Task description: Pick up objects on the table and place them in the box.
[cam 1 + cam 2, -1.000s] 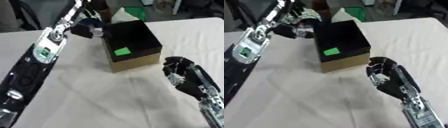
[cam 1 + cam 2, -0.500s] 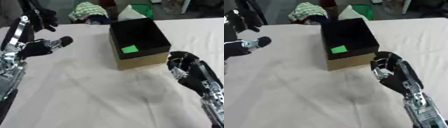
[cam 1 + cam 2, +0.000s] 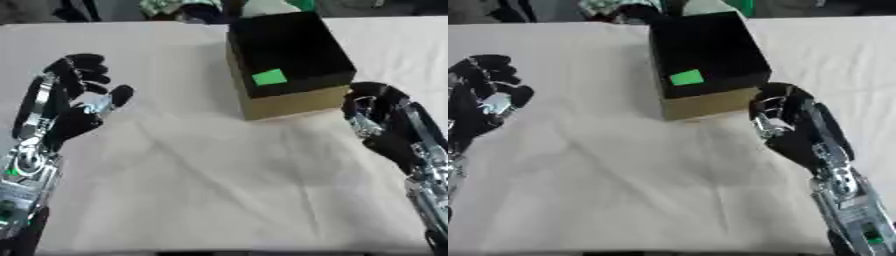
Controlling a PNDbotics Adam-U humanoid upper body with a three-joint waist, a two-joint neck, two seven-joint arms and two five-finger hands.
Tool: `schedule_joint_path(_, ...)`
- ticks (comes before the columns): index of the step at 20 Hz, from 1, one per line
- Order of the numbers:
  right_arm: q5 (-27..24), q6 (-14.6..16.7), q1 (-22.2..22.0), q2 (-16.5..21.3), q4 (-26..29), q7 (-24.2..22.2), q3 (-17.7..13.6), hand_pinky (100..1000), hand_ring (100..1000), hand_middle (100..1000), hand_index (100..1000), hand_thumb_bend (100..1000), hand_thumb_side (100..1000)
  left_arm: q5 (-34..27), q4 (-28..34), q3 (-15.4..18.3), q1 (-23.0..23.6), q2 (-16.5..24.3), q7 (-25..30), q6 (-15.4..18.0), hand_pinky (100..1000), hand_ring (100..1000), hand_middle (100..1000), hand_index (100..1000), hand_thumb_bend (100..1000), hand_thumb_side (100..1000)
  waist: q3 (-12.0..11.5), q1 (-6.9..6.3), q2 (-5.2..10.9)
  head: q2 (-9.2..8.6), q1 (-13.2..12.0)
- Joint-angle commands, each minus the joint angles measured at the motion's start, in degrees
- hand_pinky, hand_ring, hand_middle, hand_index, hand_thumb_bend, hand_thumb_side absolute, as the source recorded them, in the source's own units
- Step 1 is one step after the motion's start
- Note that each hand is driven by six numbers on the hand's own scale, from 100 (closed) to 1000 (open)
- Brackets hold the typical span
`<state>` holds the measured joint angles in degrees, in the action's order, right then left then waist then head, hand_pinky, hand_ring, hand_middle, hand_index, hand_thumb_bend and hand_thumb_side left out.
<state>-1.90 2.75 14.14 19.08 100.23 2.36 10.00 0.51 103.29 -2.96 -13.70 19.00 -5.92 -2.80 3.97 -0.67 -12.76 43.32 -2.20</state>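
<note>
A cream-white cloth [image 3: 219,200] covers the table, matt and soft-looking, with shallow creases and folds running across it. On it stands a square box [image 3: 289,62] of tan cardboard, its outer walls dull and papery, its inside lined in matt black. A small bright-green square [image 3: 269,77] lies flat on that black lining; it looks like paper or card, without shine. The left hand [image 3: 66,107] at the cloth's left edge is matt black plastic with silver metal parts that catch some light. The right hand [image 3: 794,125] near the right edge has the same black shells and shiny silver joints.
</note>
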Motion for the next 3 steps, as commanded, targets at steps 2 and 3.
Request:
schedule_joint_path(2, 0.28, 0.18, 0.56, 0.49, 0.94, 0.49, -0.59, 608, 630, 629, 763, 212, 332, 0.52, -0.37, 0.83, 0.43, -0.28, -0.08, 0.71, 596, 620, 584, 716, 753, 397, -0.26, -0.03, 0.52, 0.50, 0.13)
schedule_joint_path(3, 0.26, 0.19, 0.62, 0.48, 0.93, 0.55, -0.60, 608, 630, 629, 763, 211, 332, 0.60, -0.68, 0.84, 0.58, -0.45, 0.05, 0.75, 596, 620, 584, 716, 751, 400, -0.30, -0.03, 0.48, 0.47, 0.15)
